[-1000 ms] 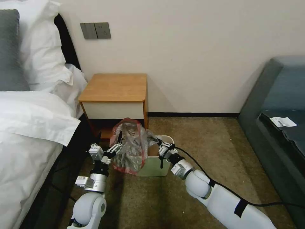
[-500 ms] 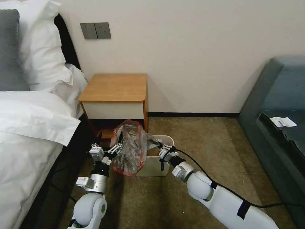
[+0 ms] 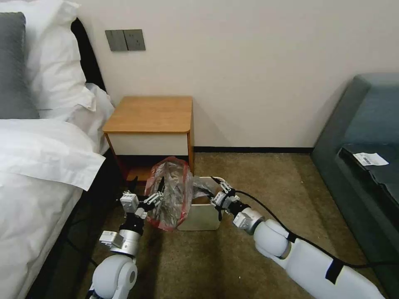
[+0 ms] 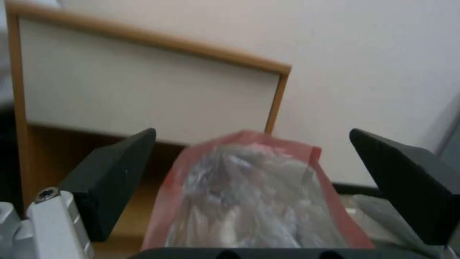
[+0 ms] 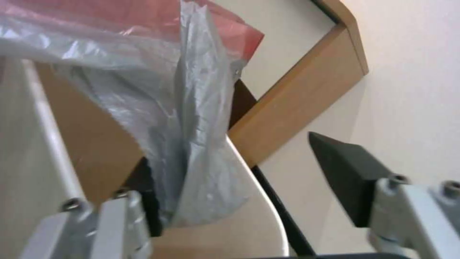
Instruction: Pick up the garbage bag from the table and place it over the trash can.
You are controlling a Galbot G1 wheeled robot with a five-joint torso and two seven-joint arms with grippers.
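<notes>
Jaws of both grippers spread wide; garbage bag (image 3: 169, 192) loose between left gripper (image 4: 254, 187) jaws, draped over trash can (image 3: 199, 217).

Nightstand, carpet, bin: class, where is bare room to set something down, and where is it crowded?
Free: the table top, bordered by wall and bed, and the carpet between trash can and sofa. Crowded: around the trash can, where garbage bag, left gripper and right gripper meet.

Left gripper (image 3: 154, 192) and right gripper (image 3: 219, 191) both spread wide, arms low.
</notes>
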